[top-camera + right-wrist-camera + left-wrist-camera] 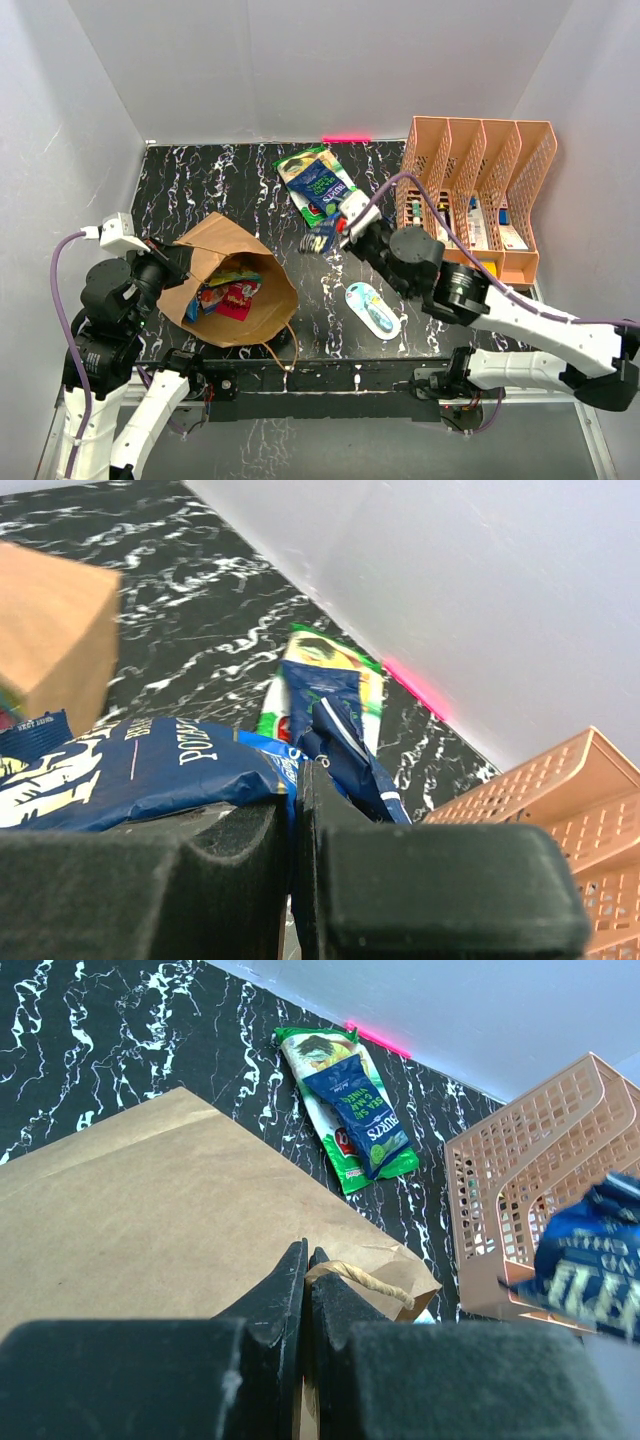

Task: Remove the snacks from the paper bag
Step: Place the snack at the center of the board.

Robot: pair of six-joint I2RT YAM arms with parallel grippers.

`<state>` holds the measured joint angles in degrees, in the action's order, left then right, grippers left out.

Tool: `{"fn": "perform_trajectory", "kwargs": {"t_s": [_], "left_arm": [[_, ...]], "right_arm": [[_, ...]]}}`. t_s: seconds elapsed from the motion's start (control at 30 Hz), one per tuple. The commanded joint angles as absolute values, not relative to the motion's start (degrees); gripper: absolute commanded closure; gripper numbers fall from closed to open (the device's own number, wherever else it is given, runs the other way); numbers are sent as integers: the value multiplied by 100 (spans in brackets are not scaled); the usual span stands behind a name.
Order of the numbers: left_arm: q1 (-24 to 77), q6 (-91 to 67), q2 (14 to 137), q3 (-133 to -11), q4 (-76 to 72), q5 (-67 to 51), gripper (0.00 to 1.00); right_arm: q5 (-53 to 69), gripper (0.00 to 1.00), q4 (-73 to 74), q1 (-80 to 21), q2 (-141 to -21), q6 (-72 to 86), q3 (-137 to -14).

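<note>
Closed tight on a dark blue packet (320, 241), the right gripper (340, 232) hung just short of the two laid-out packets (315, 180) toward the far wall — the left gripper (168, 266) pinched the paper bag (215, 235) shut-jawed, its mouth and remaining snacks (228, 292) facing the right arm.

A black table (200, 170) with white squiggly lines on it sits inside plain grey walls (300, 60), and a little bright pink strip (346, 138) is stuck at the table's far edge. At the far right side stands a peach plastic rack (480, 150) full of tiny holes, with four slots side by side and some small boxes (481, 225) standing down in them. A white and teal oval pack (373, 309) lies flat on the table near the front, a bit left of the rack and not touching it.
</note>
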<state>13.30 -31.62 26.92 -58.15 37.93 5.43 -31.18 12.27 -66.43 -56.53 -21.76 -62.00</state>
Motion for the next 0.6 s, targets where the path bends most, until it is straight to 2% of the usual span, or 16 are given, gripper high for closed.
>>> {"fn": "perform_trajectory", "kwargs": {"t_s": [0.0, 0.13, 0.57], "left_arm": [[1338, -3085, 2742, -5959, 3791, 641, 100], [1343, -3110, 2767, -5957, 3733, 562, 100], [1342, -3161, 2811, -6035, 3826, 536, 100]], "right_arm": [[-2553, 92, 312, -5508, -6061, -1805, -6421], [-1361, 92, 129, -4538, -6935, -1421, -6814], [-614, 92, -522, -2985, -10296, -1157, -8772]]}}
